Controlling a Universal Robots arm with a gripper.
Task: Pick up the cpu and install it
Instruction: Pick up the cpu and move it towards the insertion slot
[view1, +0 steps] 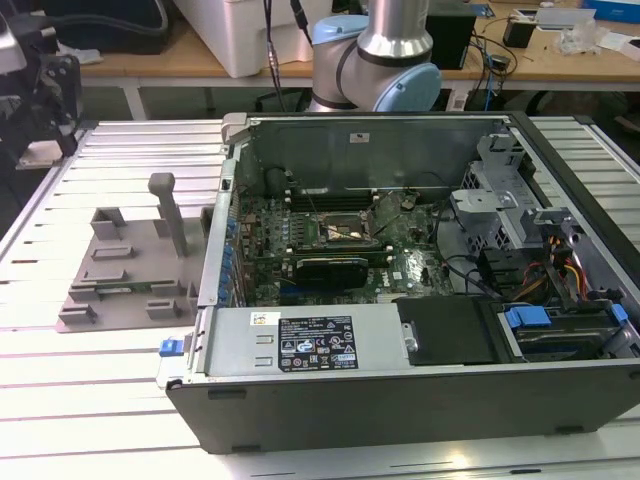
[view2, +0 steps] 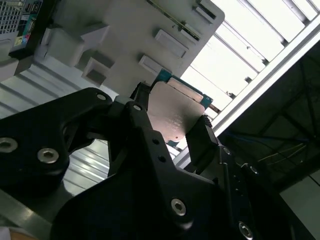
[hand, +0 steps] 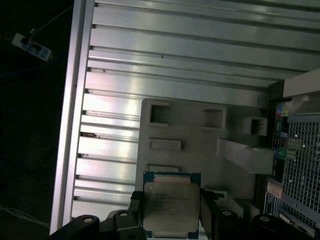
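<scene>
The cpu sits between the black fingers of the gripper. The jaws are closed against two opposite edges and parted only by the chip's width, with its silver plate facing the first wrist camera. Beyond the fingertips lies the grey holder tray on the slatted table. The chip's near edge is cut off, and in the second wrist view the gripper body hides its lower corner.

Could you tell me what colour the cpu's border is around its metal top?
The cpu has a teal-green border, clearest in the first wrist view.
</scene>
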